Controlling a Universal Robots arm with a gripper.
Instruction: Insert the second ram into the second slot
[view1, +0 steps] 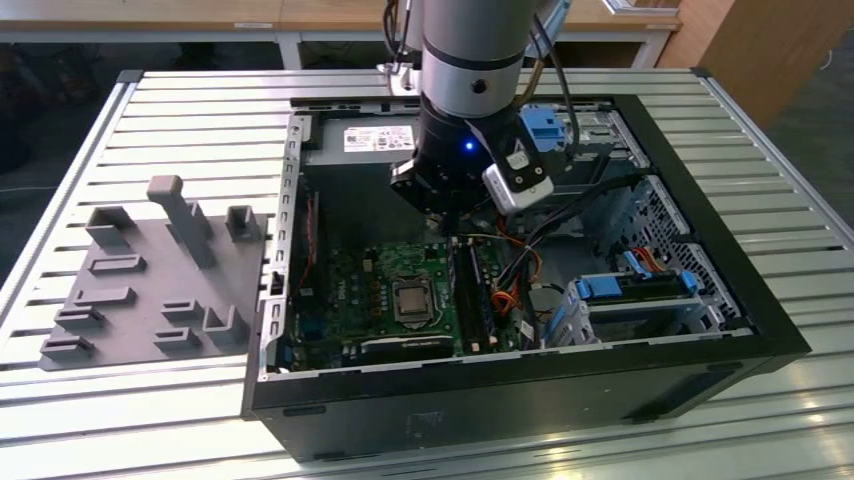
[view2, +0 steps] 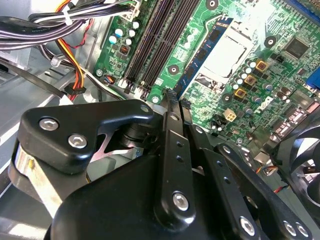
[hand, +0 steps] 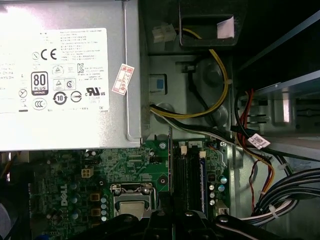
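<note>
Slatted table (view1: 187, 110): open computer case (view1: 507, 400), grey fixture (view1: 234, 265).

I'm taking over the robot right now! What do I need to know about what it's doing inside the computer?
Hand: shut on the second ram.
Second ram: the blue stick with dark chips, held over the motherboard, beside the black memory slots. It looks raised, not seated.
Done: the stick is in the hand and at the slots.
Left: it is not yet in the second slot.
</note>
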